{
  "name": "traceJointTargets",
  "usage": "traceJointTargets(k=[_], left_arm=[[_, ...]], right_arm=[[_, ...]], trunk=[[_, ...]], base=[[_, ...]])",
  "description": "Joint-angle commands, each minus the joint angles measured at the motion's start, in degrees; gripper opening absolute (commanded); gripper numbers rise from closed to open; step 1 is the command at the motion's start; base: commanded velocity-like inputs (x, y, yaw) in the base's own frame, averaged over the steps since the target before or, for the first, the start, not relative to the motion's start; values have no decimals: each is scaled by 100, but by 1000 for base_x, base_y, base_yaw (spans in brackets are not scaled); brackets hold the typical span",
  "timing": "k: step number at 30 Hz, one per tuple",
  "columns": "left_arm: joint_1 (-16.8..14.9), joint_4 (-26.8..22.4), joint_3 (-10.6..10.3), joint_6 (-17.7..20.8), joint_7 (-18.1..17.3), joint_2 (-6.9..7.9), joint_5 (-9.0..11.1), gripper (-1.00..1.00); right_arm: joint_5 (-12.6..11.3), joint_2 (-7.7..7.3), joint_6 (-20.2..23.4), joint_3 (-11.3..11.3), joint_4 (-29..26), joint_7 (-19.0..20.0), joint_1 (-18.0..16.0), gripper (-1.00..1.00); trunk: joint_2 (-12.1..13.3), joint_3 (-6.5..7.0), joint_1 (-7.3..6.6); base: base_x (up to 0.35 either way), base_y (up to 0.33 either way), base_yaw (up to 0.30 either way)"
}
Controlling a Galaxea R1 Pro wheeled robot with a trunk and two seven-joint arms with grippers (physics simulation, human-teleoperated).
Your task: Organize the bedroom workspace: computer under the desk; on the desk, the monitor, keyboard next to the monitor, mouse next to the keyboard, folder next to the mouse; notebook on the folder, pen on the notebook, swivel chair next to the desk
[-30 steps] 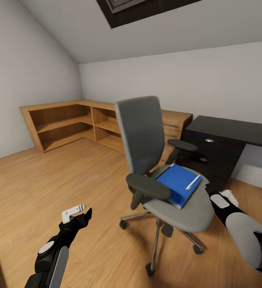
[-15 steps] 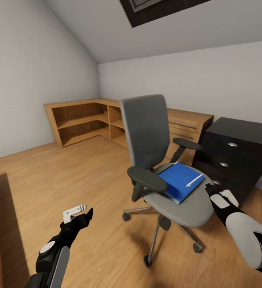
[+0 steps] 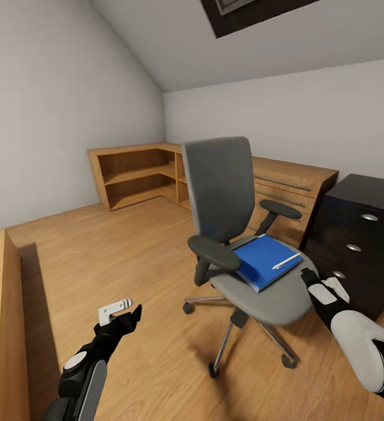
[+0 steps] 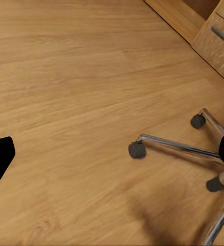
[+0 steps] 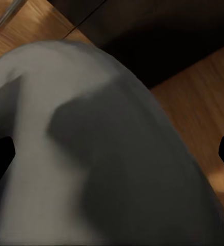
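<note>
Starting at our right pincer (image 3: 309, 279): it sits right at the front edge of the swivel chair (image 3: 239, 234) seat, and from the right wrist view both finger tips peek in at the far sides with grey seat padding between them, so we'd call it spread apart and holding nothing. Our left pincer (image 3: 127, 316) hangs off to the side of the chair, low over the wood floor (image 3: 127, 257), also spread apart and empty (the left wrist view just looks down at the chrome chair base (image 4: 183, 148) and its casters).

On the chair seat lies the blue folder (image 3: 265, 260), flat, between the armrests, with the pen (image 3: 287, 261) resting on top of it near the corner closest to our right pincer. We can't make out a notebook on the chair from here. Just past the chair, on its far side from our left arm, is the drawer end of the black counter (image 3: 359, 234), so the drop-off spot is near.

Our read: we're at the folder step, lining up to lift it off the seat. The next move likely needs the right pincer raised above the seat edge and slid over the folder's near corner. The pen is loose up there, so tilting the folder could roll it off.
</note>
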Motion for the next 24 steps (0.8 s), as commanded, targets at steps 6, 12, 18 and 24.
traceJointTargets(k=[6,12,18,24], left_arm=[[-1,25,-38,30,34,-4,61,100],[-3,29,-78,31,34,-2,61,100],[-4,30,-87,36,34,-1,61,100],[-2,31,-89,38,34,-1,61,100]], right_arm=[[-58,-4,-20,29,-15,-11,-3,100],[-53,-5,-22,29,-29,-8,-3,100],[-47,-11,-23,29,-40,-10,-3,100],[-44,-13,-26,29,-49,-10,-2,100]], trunk=[[-2,-6,-1],[-2,-6,-1],[-2,-6,-1],[-2,-6,-1]], base=[[-4,0,9],[-110,0,1],[-260,0,0],[-290,0,0]])
